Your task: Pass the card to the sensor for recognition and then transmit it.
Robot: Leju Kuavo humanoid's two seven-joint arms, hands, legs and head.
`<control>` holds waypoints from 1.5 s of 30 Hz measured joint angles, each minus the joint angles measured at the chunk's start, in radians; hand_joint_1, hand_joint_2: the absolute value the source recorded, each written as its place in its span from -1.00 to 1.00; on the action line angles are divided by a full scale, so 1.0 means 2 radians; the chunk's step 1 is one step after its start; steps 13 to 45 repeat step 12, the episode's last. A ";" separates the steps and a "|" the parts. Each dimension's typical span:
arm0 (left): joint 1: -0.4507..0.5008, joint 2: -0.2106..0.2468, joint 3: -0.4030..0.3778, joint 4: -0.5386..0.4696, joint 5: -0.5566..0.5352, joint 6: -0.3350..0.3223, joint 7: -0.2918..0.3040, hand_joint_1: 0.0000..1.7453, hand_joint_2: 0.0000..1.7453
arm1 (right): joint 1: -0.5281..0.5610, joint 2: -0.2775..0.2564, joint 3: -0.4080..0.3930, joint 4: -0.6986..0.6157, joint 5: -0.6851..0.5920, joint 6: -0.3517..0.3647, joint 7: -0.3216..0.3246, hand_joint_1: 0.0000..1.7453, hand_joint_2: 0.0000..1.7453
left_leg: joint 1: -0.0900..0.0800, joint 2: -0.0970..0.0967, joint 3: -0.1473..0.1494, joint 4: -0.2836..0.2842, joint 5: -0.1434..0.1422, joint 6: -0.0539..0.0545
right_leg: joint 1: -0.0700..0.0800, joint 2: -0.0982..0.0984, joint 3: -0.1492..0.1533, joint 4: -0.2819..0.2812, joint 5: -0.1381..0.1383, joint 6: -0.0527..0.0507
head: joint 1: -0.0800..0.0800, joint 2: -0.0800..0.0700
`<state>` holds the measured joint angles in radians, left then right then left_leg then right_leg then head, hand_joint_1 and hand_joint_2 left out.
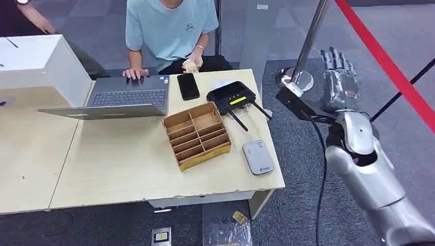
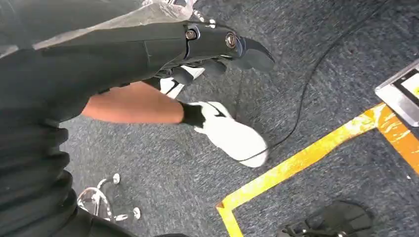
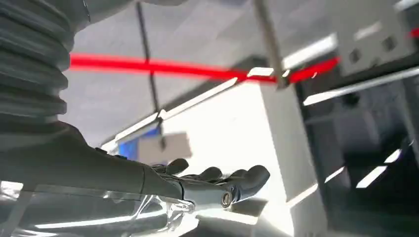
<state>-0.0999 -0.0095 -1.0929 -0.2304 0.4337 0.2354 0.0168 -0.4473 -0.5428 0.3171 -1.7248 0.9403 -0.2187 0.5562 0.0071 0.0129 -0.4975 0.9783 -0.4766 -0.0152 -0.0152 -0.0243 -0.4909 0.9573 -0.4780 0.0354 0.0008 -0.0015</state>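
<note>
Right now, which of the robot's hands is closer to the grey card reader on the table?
The right. The right hand is raised, fingers spread, beyond the table's right edge, past the grey card reader. The left hand hangs low over the carpet, near a person's white shoe.

Landmark: wooden divided tray [image 1: 197,135], set on the light wood surface [image 1: 118,169].

- Open laptop [image 1: 120,98]: placed to the tray's left, toward the far edge.
- Black phone [image 1: 188,86]: laid flat just beyond the tray.
- Black router [image 1: 232,97]: beyond the tray to its right, antennas pointed toward the near edge.
- White box [image 1: 36,60]: well left of the tray, past the laptop.
- Person in a light blue shirt [image 1: 172,25]: seated across from the tray, one hand rested on the laptop.
- Red tape barrier [image 1: 390,64]: stretched over the carpet, far right of the tray.
</note>
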 joint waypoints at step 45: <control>0.002 -0.001 0.028 0.001 0.055 0.030 -0.022 -1.00 1.00 | 0.186 -0.045 -0.142 -0.199 -0.051 0.004 -0.005 -1.00 1.00 | 0.000 0.000 0.000 0.000 0.000 0.000 | 0.000 0.000 0.000 0.000 0.000 0.000 | 0.000 0.000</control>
